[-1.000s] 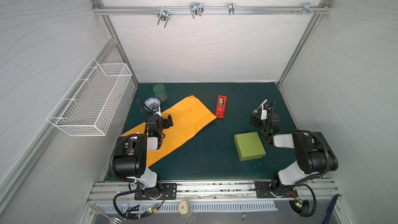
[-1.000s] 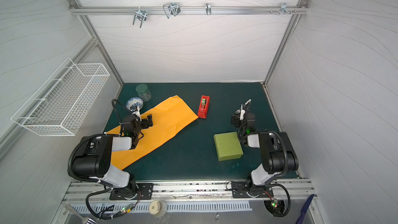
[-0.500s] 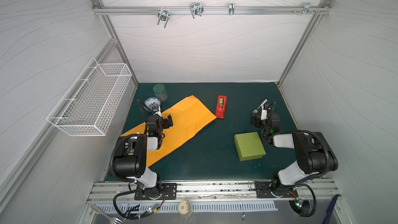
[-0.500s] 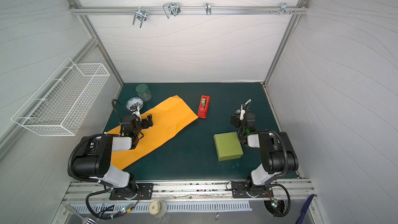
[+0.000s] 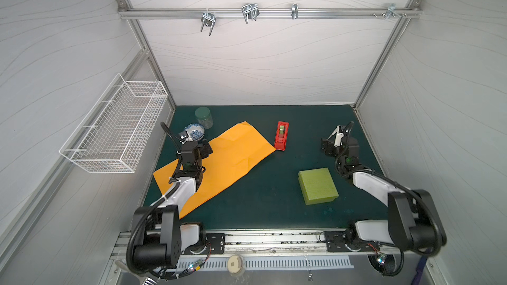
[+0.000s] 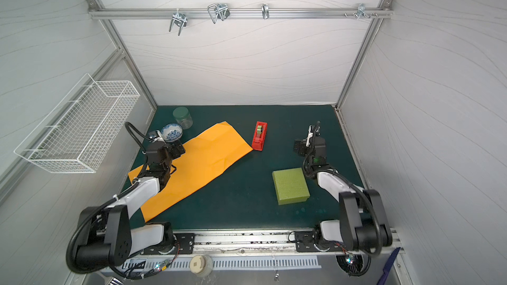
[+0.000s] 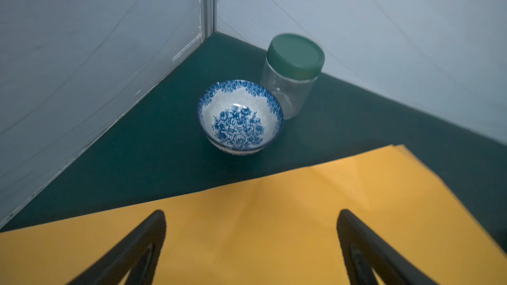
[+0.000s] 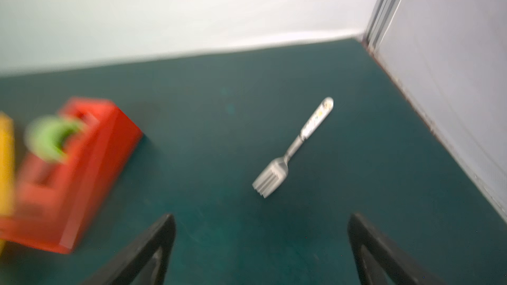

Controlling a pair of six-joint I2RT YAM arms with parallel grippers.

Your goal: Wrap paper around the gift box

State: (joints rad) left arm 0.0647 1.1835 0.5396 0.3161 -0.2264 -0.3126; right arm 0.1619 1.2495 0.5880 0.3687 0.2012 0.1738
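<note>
In both top views the paper [image 5: 219,163] lies flat and slantwise on the left half of the bench [image 5: 260,206], my left arm [image 5: 181,190] reaching over its near part. The gift box [image 5: 318,185] sits well apart from it on the right, unwrapped, just beside the right arm [image 5: 370,185]. The red tape dispenser [image 5: 282,139] stands at the paper's far right corner, touching it or nearly; from up here I can't tell which.

The left wrist view adds what those miss: the left claw [image 7: 251,215] spread wide over the orange sheet with nothing in its grip, and past the sheet's edge a blue-flowered bowl [image 7: 240,116] just beside a green-lidded jar [image 7: 292,75] in the corner.

The right wrist view is smeared but plain enough: the right claw [image 8: 260,217] wide open and empty above bare mat, a fork [image 8: 293,149] lying ahead of it.

Against the top views of a second ago I see only both arms shifted: paper and box are as they were.
</note>
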